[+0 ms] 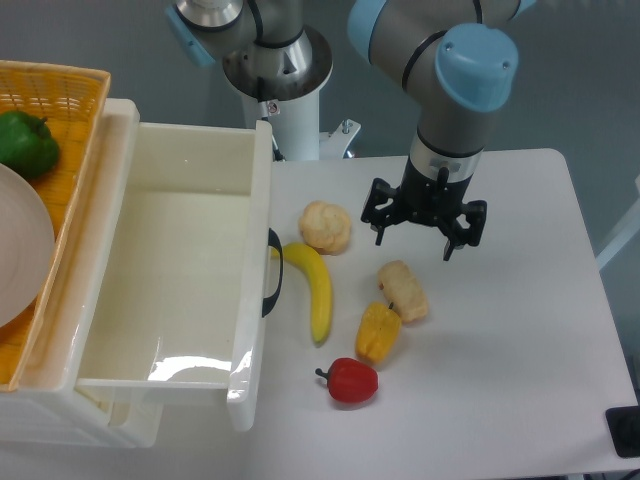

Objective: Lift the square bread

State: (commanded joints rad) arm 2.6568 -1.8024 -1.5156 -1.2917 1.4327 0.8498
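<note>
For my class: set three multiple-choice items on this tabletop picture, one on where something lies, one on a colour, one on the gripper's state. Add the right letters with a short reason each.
1. Where does the square bread lie?
A. inside the white bin
B. on the table, just above the yellow pepper
C. in the woven basket

2. What colour is the pepper nearest the table's front edge?
A. red
B. green
C. purple

3. What is the gripper doing?
A. clamping the banana
B. gripping the round bun
C. open above the table, holding nothing

Answers: 1 B, the bread's lower end meets the yellow pepper. 2 A, the red pepper lies lowest. 3 C, its fingers are spread with nothing between them.
</note>
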